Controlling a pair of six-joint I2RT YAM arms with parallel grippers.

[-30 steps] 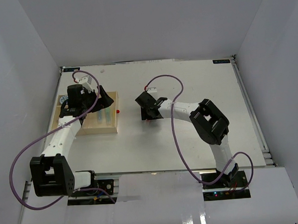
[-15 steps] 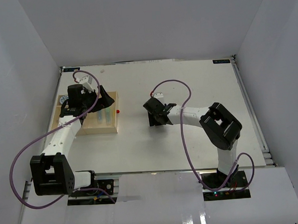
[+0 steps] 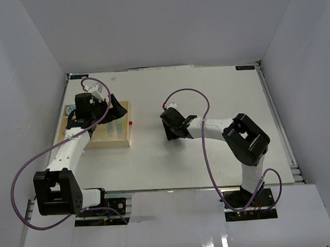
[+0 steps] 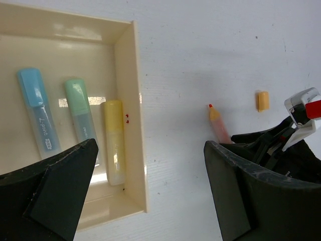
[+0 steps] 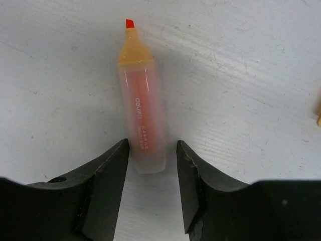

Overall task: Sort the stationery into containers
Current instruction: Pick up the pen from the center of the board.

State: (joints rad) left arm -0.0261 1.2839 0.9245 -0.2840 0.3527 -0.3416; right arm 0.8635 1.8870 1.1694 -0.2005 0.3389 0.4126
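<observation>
Right claw (image 5: pixel 153 150) low, astride orange highlighter (image 5: pixel 142 115)

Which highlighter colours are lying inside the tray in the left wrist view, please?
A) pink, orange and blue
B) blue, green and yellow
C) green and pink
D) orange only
B: the blue highlighter, the green highlighter and the yellow highlighter lie side by side inside the tray, while the orange highlighter lies out on the table.
</observation>
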